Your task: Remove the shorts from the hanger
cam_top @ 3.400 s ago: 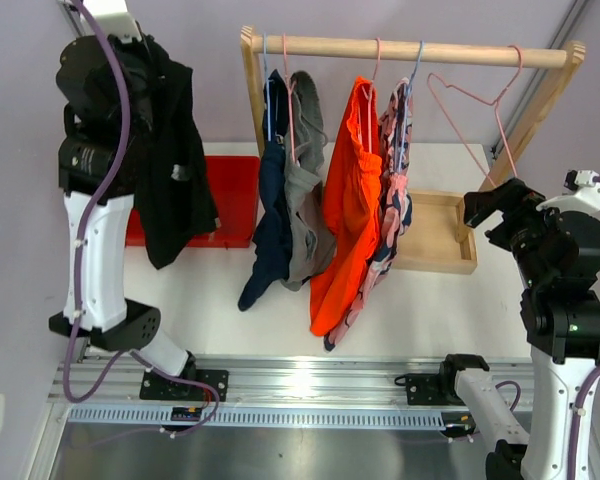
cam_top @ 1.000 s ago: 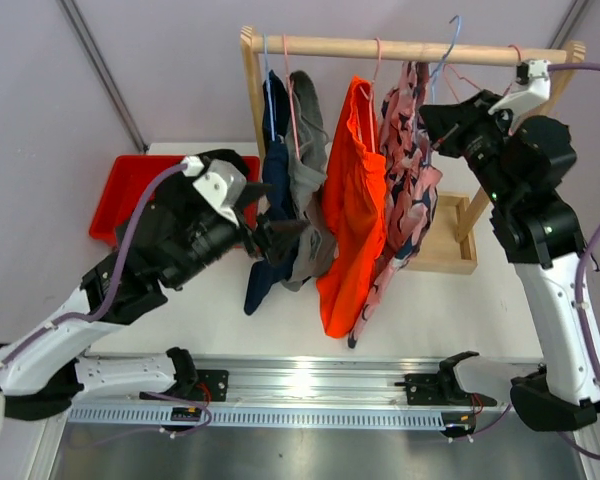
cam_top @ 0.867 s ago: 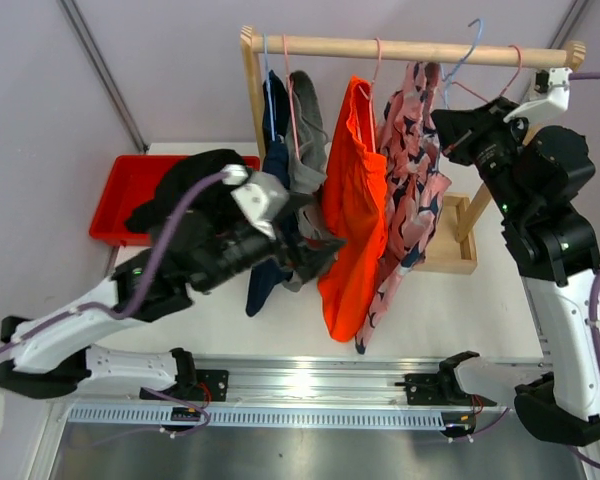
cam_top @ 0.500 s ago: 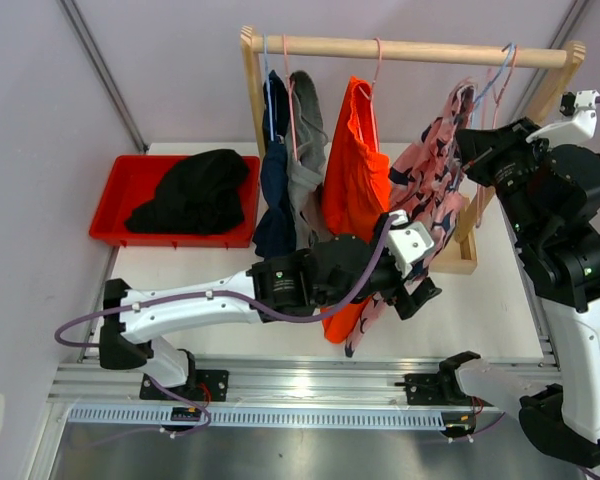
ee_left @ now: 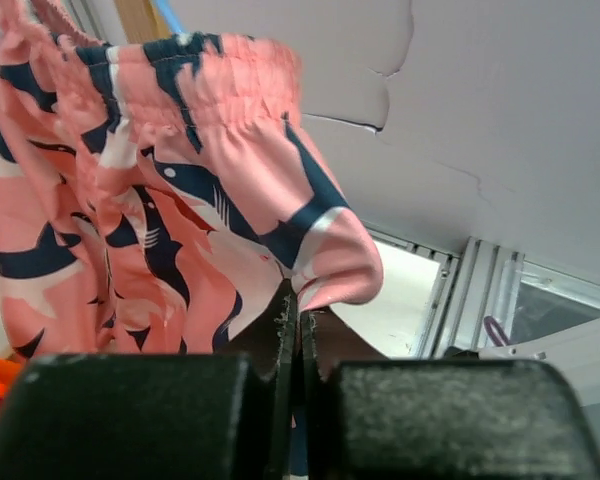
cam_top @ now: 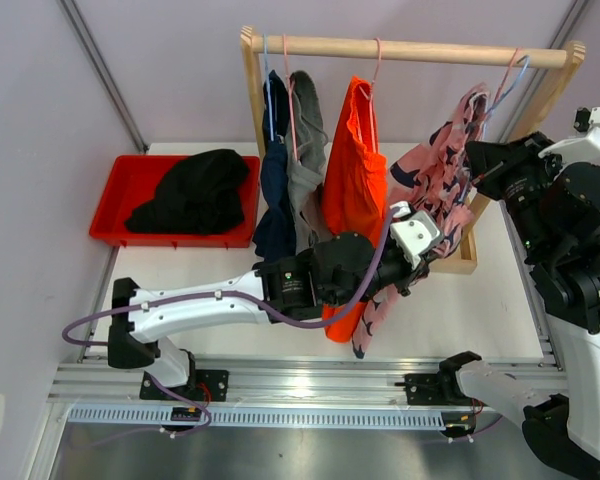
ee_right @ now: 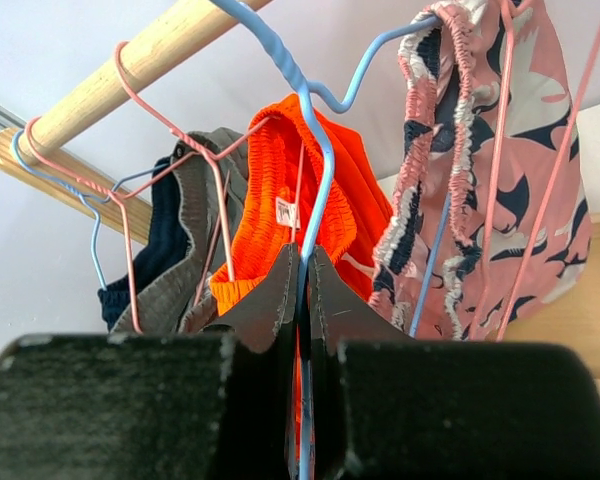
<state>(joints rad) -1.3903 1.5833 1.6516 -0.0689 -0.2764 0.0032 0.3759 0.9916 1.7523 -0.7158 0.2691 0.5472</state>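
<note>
The pink patterned shorts (cam_top: 438,185), near the wooden rail's (cam_top: 410,48) right end, seem mid-removal: the left gripper (ee_left: 298,308) pinches their cloth and the right gripper (ee_right: 302,275) clamps the blue hanger (ee_right: 318,130), so the next pull should probably slide them free.

Left arm (cam_top: 200,305) lay across the worktop (cam_top: 180,265) in front of the navy shorts (cam_top: 275,220), grey shorts (cam_top: 306,160) and orange shorts (cam_top: 355,170); I saw no low frontal path to them. Rail (cam_top: 440,51) ran bare between the orange shorts and the pink shorts (cam_top: 442,175): room to pass there. Right claw (ee_right: 302,260), clamped on the blue hanger (ee_right: 315,130), sat hemmed between pink shorts and rack post (cam_top: 542,100).
</note>
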